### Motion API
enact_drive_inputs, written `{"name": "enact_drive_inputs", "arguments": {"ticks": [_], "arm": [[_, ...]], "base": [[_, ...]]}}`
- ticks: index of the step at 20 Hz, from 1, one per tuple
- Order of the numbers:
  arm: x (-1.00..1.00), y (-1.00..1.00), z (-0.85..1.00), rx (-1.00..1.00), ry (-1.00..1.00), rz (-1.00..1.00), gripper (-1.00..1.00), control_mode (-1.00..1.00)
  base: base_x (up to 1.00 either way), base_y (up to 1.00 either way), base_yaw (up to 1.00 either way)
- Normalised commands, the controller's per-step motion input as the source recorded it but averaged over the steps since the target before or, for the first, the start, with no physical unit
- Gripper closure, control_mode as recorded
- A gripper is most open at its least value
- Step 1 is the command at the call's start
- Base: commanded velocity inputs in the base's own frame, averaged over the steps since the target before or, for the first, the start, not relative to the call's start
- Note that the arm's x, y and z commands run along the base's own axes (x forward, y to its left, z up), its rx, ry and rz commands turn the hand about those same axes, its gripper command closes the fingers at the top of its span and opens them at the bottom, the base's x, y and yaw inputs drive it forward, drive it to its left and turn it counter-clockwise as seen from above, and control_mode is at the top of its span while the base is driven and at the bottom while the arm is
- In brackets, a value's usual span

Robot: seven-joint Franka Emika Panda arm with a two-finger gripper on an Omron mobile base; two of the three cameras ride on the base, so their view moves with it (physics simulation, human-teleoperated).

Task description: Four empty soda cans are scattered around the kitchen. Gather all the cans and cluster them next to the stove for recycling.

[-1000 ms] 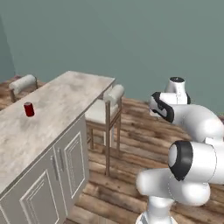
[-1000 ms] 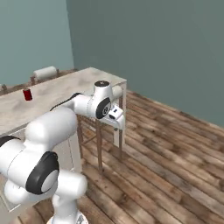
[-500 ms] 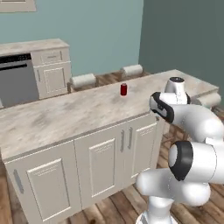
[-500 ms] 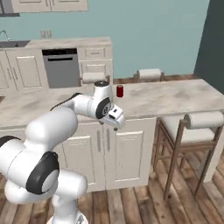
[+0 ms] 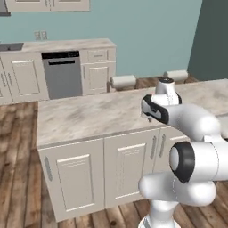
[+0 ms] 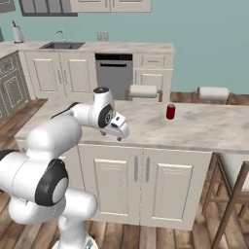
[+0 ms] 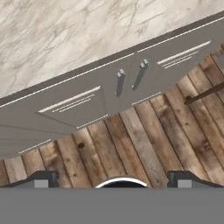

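Gripper (image 7: 112,177) released, empty, fingertips spread wide, held tucked above island edge facing floor, presumably for travel. 1 red soda can (image 6: 170,111) upright on island counter (image 6: 194,126), well apart.

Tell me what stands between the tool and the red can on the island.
Nothing visible does. The red can stands upright on the island counter, off to the right of the open tool, which hangs at the counter's near edge. Between them lies bare marble.
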Motion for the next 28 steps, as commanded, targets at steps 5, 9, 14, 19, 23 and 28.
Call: {"name": "enact_drive_inputs", "arguments": {"ticks": [5, 9, 14, 19, 23, 28], "arm": [[0.00, 0.00, 0.00, 0.00, 0.00, 0.00, -1.00, 1.00], [0.00, 0.00, 0.00, 0.00, 0.00, 0.00, -1.00, 1.00], [0.00, 0.00, 0.00, 0.00, 0.00, 0.00, -1.00, 1.00], [0.00, 0.00, 0.00, 0.00, 0.00, 0.00, -1.00, 1.00], [0.00, 0.00, 0.00, 0.00, 0.00, 0.00, -1.00, 1.00], [0.00, 0.00, 0.00, 0.00, 0.00, 0.00, -1.00, 1.00]], "base": [[0.48, -0.30, 0.20], [0.30, -0.45, 0.11], [0.19, -0.51, 0.10], [0.21, -0.46, 0.16], [0.22, -0.47, 0.13], [0.22, -0.47, 0.12]]}}
